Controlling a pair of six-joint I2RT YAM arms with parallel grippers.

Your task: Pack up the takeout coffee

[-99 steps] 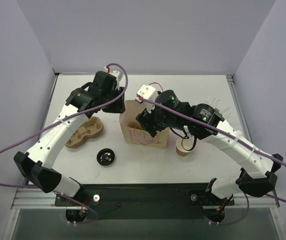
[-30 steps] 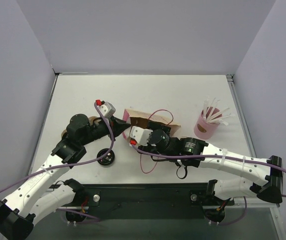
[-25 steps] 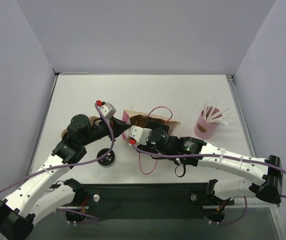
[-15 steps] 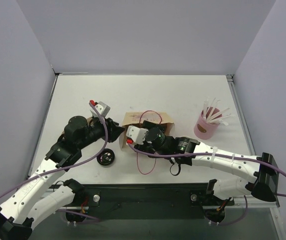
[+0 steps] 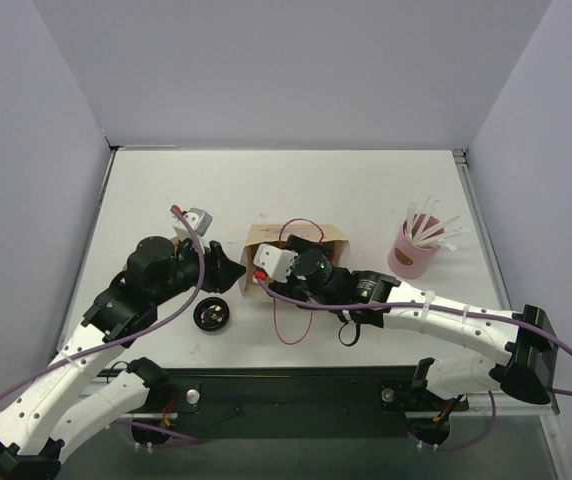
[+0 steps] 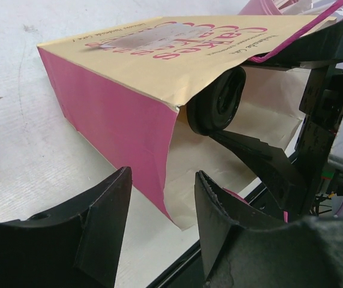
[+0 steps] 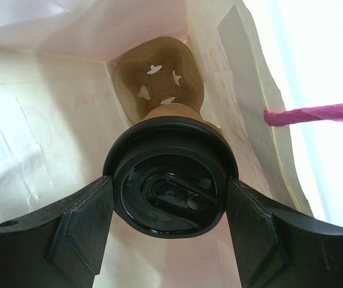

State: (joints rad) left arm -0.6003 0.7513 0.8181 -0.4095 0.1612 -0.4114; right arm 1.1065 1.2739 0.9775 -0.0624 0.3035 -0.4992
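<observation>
- The paper bag [image 5: 263, 238] lies on its side near the middle of the table [image 5: 316, 190], with its mouth facing roughly the near edge.
- The takeout coffee [image 7: 170, 180] is just inside that mouth, lying about level. Its long axis runs along the bag, black lid toward the mouth and base toward the closed end.
- The right claw [image 7: 169, 195] reaches into the bag, one finger pressed on each side of the lid.
- A brown pulp cup carrier [image 7: 159, 84] sits deep in the bag beyond the cup.
- The left claw [image 6: 162, 180] is just beside the bag's pink side, its jaws apart and holding nothing.
- A loose black lid [image 5: 212, 315] lies on the table nearer the near edge.
</observation>
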